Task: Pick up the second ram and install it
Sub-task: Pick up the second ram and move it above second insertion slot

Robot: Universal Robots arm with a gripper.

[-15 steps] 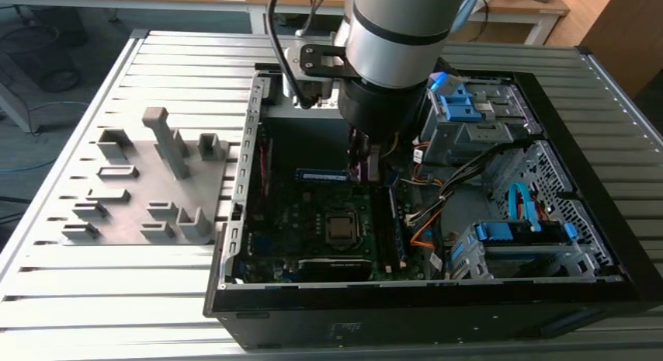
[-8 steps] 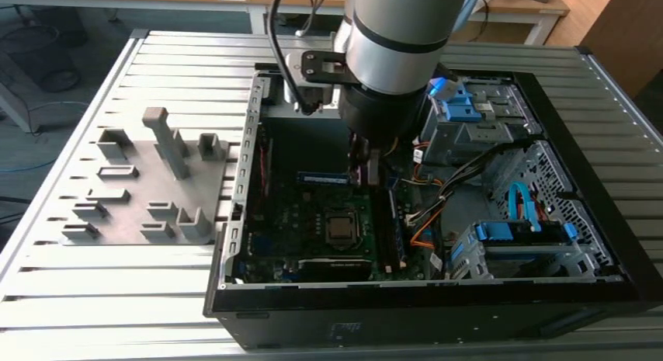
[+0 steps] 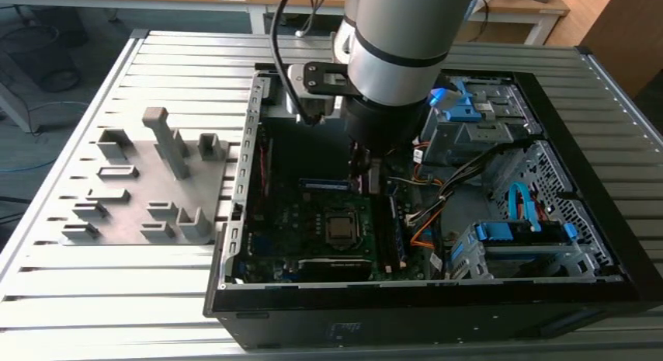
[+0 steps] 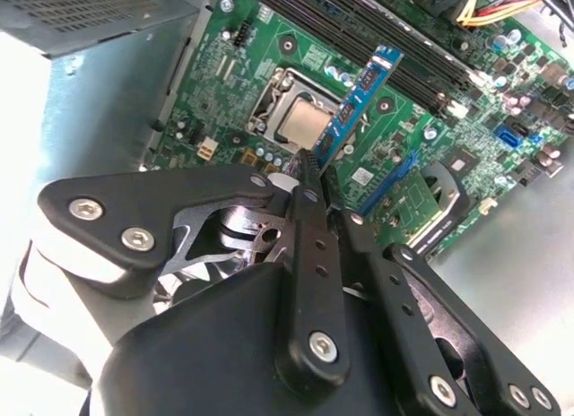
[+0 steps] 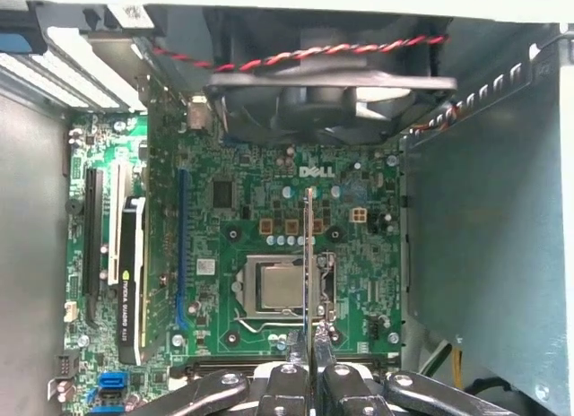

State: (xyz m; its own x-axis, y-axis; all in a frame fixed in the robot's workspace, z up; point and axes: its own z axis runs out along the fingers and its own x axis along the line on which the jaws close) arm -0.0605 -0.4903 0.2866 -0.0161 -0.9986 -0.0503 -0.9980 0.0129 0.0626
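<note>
The second ram (image 4: 360, 100) is a thin blue-green stick, and my gripper (image 4: 314, 169) is shut on one end of it. It hangs tilted above the green motherboard (image 4: 224, 84), close to the CPU socket (image 4: 300, 120). In the first wrist view the ram (image 5: 310, 255) shows edge-on, reaching from my gripper (image 5: 311, 344) across the CPU socket (image 5: 269, 286) towards the fan. In the exterior view the arm reaches down into the open computer case (image 3: 238, 221), and the ram (image 3: 324, 184) sticks out from the gripper (image 3: 365, 173) towards the exterior view's left. Dark memory slots (image 4: 386, 30) run along the board beyond the stick.
A case fan (image 5: 323, 84) with a red-and-black wire sits by the rear wall. An expansion card (image 5: 130, 273) stands in the board. Cable bundles (image 3: 456, 182) and blue drive bays (image 3: 518, 229) fill the case's right side. Outside the case a grey plate carries fixture blocks (image 3: 166, 144).
</note>
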